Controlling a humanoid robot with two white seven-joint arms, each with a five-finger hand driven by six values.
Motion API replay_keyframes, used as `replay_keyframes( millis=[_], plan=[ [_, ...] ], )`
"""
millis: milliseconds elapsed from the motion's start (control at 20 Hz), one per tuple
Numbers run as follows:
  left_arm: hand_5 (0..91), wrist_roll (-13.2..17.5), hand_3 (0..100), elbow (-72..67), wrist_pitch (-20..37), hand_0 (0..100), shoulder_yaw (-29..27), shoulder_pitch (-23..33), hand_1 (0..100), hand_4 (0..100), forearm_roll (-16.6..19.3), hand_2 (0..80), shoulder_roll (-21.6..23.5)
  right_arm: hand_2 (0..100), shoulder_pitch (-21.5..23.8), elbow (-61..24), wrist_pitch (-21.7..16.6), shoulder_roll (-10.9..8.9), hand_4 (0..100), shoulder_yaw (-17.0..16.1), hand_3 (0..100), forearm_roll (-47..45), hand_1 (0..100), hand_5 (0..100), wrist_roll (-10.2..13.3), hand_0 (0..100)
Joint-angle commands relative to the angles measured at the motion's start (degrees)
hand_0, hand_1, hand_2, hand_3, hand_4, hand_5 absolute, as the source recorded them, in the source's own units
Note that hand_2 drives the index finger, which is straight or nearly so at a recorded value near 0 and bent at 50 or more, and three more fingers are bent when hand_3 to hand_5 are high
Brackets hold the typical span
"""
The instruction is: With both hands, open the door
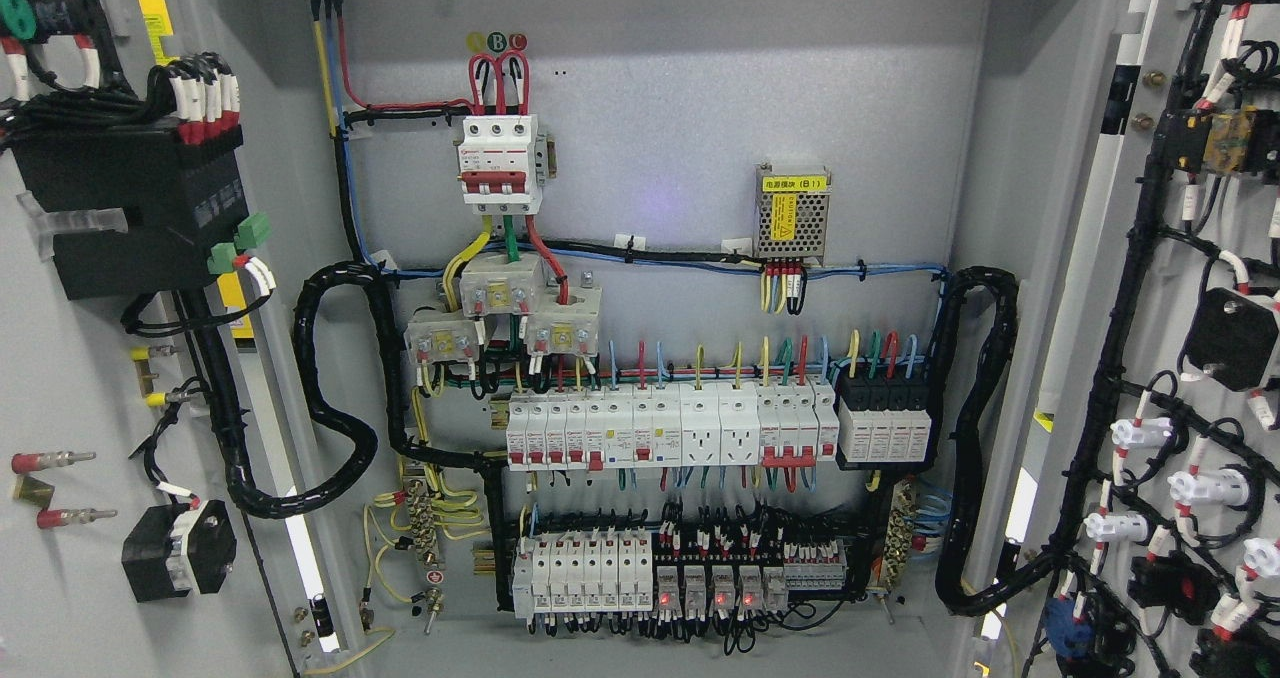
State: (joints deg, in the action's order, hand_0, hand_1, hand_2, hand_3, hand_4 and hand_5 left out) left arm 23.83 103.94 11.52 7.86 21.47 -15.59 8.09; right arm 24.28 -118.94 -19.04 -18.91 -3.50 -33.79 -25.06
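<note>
Yellow label "(B1)" on power module (792, 214) | both doors (70, 378) open

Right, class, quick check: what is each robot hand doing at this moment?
Left robot hand: not in view.
Right robot hand: not in view.
Both cabinet doors already stand open.
</note>
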Motion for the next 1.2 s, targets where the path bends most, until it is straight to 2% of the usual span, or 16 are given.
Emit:
replay_keyframes(
  millis=[0, 100, 200, 350, 551, 651, 801, 1001, 1151],
  plan=[
    [0.0, -1.5, 0, 16.8, 4.5, 0, -7.2, 0.2, 0, 0, -0.7, 0.0, 1.8, 0, -2.8, -0.8, 0.3, -4.38, 0, -5.7, 0, -1.7, 0, 0, 0.0, 22],
    [0.0, -1.0, 0, 16.7, 8.0, 0, -8.2, 0.2, 0, 0, -1.4, 0.0, 3.4, 0, -4.2, -0.8, 0.4, -4.82, 0, -6.1, 0, -1.7, 0, 0, 0.0, 22],
    [0.0, -0.9, 0, 16.7, 9.5, 0, -9.2, 0.3, 0, 0, -3.6, 0.0, 4.4, 0, -5.0, -0.8, 0.5, -4.99, 0, -6.9, 0, -1.7, 0, 0, 0.0, 22],
    [0.0, -0.6, 0, 16.7, 9.6, 0, -12.4, 0.2, 0, 0, -9.3, 0.0, 4.5, 0, -5.3, -0.8, 0.7, -4.99, 0, -7.5, 0, -1.7, 0, 0, 0.0, 22],
    [0.0, 3.1, 0, 16.7, 9.6, 0, -19.1, 0.3, 0, 0, -15.8, 0.0, 5.1, 0, -5.3, -0.8, 0.8, -5.26, 0, -9.4, 0, -2.5, 0, 0, 0.0, 22],
    [0.0, 3.3, 0, 16.7, 9.5, 0, -21.5, 0.4, 0, 0, -18.1, 0.0, 5.4, 0, -5.2, -0.8, 1.0, -5.26, 0, -10.0, 0, -4.7, 0, 0, 0.0, 22],
    [0.0, 3.6, 0, 16.7, 9.6, 0, -22.4, 0.7, 0, 0, -18.9, 0.0, 5.4, 0, -5.1, -0.7, 1.2, -5.43, 0, -10.8, 0, -5.1, 0, 0, 0.0, 22],
    [0.0, 5.7, 0, 16.7, 9.6, 0, -22.7, 1.4, 0, 0, -18.9, 0.0, 5.3, 0, -5.1, -0.2, 1.3, -5.96, 0, -11.5, 0, -5.1, 0, 0, -0.1, 22],
    [0.0, 5.7, 0, 16.6, 9.7, 0, -23.5, 1.6, 0, 0, -18.9, 0.0, 5.2, 0, -4.9, -0.3, 1.2, -5.87, 0, -11.9, 0, -5.1, 0, 0, -0.1, 22]
  ],
)
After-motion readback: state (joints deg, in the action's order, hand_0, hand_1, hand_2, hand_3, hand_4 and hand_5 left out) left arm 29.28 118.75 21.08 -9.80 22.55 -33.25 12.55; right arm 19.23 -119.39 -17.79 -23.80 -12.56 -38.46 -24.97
